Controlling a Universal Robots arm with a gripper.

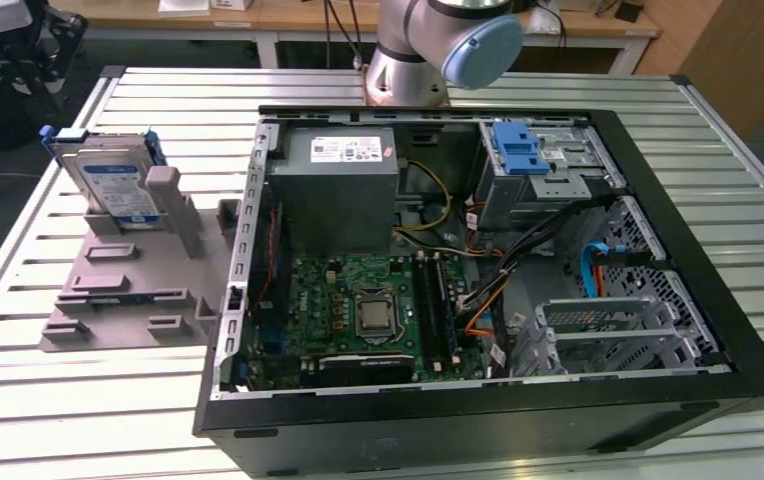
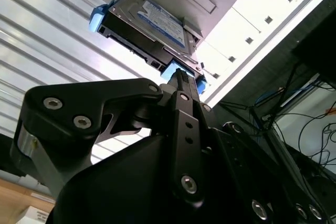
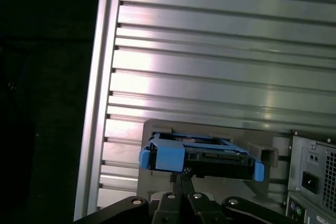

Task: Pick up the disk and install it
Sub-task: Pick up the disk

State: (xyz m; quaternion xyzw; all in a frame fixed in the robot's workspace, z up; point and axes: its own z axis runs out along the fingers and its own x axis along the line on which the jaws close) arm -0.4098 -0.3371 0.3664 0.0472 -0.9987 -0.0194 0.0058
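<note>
The disk (image 1: 106, 183) stands on edge in a grey holder (image 1: 129, 290) on the table, at the exterior view's left of the open computer case. It is a silver drive with a white-and-blue label in a blue carrier. Both wrist views look down on the disk (image 2: 152, 24) (image 3: 202, 156) from above. My gripper (image 3: 181, 179) hangs over the disk's top edge, apart from it, with its black fingers closed together and nothing between them. In the second wrist view the gripper (image 2: 182, 80) lines up with one blue end of the carrier.
The open computer case (image 1: 702, 290) lies flat in the middle of the slatted metal table (image 1: 62, 400). Inside are a grey power supply box (image 1: 335, 190), a motherboard (image 1: 369, 310), cables, and a drive bay with a blue clip (image 1: 521, 150). The arm's base (image 1: 422, 50) stands behind the case.
</note>
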